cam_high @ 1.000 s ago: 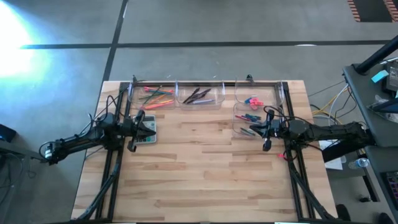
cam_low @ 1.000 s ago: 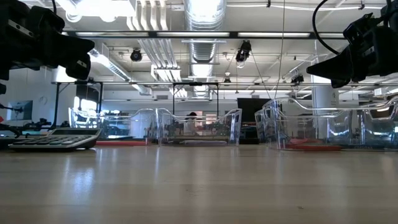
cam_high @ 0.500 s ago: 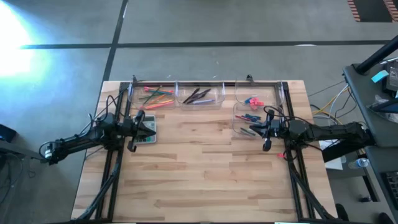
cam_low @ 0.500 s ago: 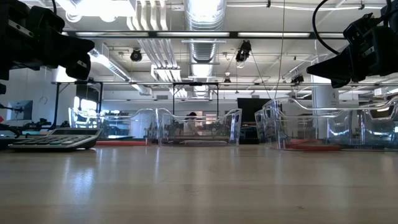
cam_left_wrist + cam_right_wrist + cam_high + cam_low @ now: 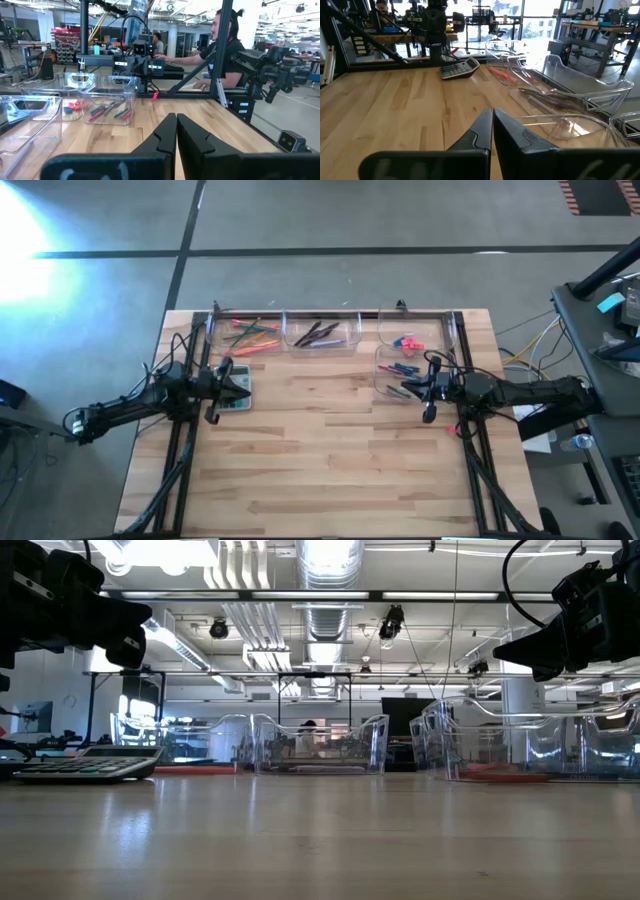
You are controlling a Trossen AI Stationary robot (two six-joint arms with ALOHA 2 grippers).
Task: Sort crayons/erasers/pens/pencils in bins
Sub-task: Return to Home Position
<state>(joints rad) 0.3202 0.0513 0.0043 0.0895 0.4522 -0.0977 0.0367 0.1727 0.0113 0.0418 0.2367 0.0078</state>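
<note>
Looking down from above, the left gripper [image 5: 246,389] hangs over the grey calculator [image 5: 236,401]. The right gripper [image 5: 406,387] hangs at the edge of the fourth bin [image 5: 379,384]. The pencils [image 5: 250,333] lie in the top left bin [image 5: 276,320]. The pens [image 5: 318,333] lie in the middle bin [image 5: 352,320], and the erasers [image 5: 407,341] in the top right bin [image 5: 436,330]. From low down, both grippers float above the wooden table [image 5: 320,840]. In each wrist view, the two fingers press together with nothing between them.
</note>
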